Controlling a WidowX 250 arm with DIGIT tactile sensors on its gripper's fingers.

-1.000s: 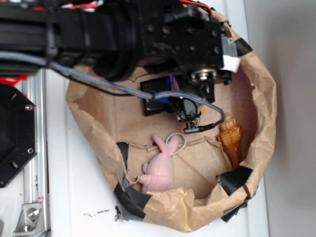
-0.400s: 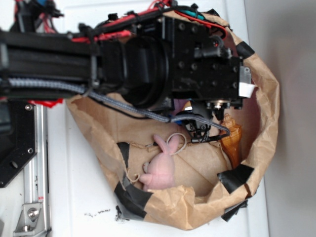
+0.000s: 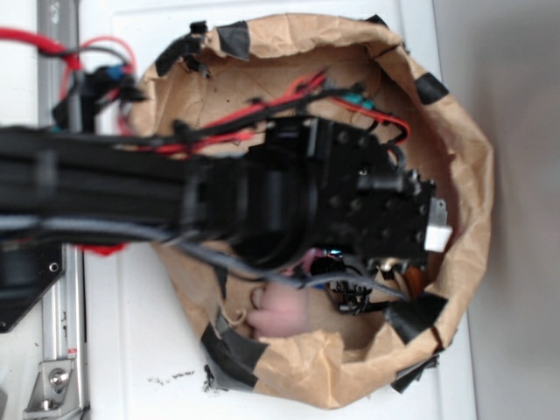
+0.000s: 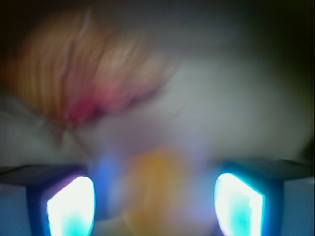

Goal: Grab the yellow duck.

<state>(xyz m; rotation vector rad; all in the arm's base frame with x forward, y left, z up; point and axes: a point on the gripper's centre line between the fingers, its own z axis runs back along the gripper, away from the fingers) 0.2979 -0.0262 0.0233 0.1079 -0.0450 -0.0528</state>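
The arm (image 3: 262, 197) was stretched in from the left across the brown paper bag (image 3: 464, 157), blocking most of the inside. Red and grey cables ran along it. In the exterior view only a bit of the pink plush bunny (image 3: 278, 311) poked out under the arm near the bag's near rim, and a sliver of the orange-brown seashell (image 3: 411, 282) showed to the right of it, next to a patch of black tape (image 3: 418, 317).

The wrist view was super blurry. The gripper (image 4: 155, 196) had its two fingers (image 4: 69, 204) well apart, so it was released, with a yellow-orange blob sitting right between them at the near edge, pretty sure that was the yellow duck (image 4: 155, 189). Couldn't tell if the fingers touched it. Farther back on the left sat a blurry orange and pink shape, too smeared to name
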